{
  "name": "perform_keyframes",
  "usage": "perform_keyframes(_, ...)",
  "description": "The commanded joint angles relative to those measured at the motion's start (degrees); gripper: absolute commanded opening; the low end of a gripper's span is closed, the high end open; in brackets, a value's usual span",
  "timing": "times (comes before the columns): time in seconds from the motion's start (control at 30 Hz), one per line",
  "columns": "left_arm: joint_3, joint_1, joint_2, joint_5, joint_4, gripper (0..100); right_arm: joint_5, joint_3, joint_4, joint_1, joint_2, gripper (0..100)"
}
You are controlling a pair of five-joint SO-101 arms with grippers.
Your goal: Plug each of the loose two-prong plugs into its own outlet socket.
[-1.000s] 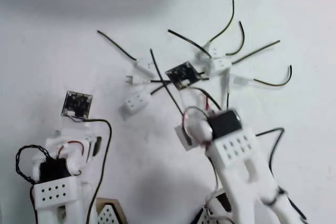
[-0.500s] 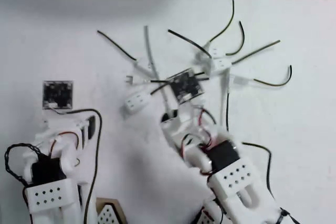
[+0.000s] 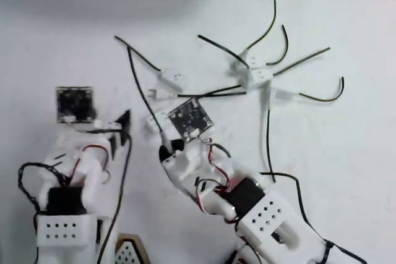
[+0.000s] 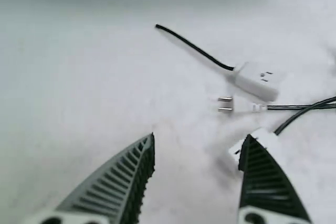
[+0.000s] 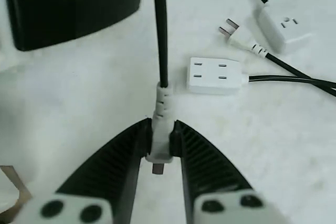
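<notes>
Two grippers are showing: the left gripper (image 4: 199,137) and the right gripper (image 5: 161,123). Two two-prong plugs are appearing near them: the held plug (image 5: 161,141), clamped in the right gripper, and the loose plug (image 5: 239,36), lying beyond it. Two sockets are sitting near that loose plug: one single socket (image 5: 283,27) and one double socket (image 5: 215,75). Farther beyond the right gripper, a cluster of corded white pieces (image 3: 260,77) is lying, too tangled to count.
</notes>
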Motion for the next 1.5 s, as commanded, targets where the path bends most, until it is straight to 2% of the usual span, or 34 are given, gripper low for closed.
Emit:
perform_keyframes(0.0,0.79,7.6,-1.1,0.44,-4.66,26,-0.53,-0.35,-0.84,-1.01,-1.27,1.8)
perform_keyframes(0.43,1.67,21.76,-1.1,-0.18,-5.8,26,-0.26,0.7,-0.92,-1.27,-1.36,1.8)
perform_keyframes(0.57,2.02,22.2,-3.56,-4.66,-4.48,26,-0.18,1.32,-1.01,-1.1,-1.36,1.8)
perform_keyframes(0.8,2.02,21.32,-15.96,-4.84,4.57,26,-0.09,1.32,-0.92,-0.75,-1.27,1.8)
perform_keyframes(0.9,2.02,16.75,-20.97,-4.84,10.29,26,-0.44,1.23,-1.27,1.98,-1.27,1.8)
perform_keyframes(1.0,2.11,8.66,-24.66,-5.1,15.21,26,-0.53,0.88,-5.05,5.76,-0.66,1.8)
perform_keyframes(1.1,3.87,0.22,-26.24,-5.27,18.2,26,-0.09,0.79,-9.1,6.55,-0.57,1.7)
perform_keyframes(1.27,13.01,-7.52,-26.24,-10.99,15.21,26,0.79,-2.29,-11.38,4.88,1.63,1.7)
perform_keyframes(1.47,18.46,-11.74,-26.24,-11.16,11.69,26,2.2,-13.45,-11.47,4.79,16.4,1.7)
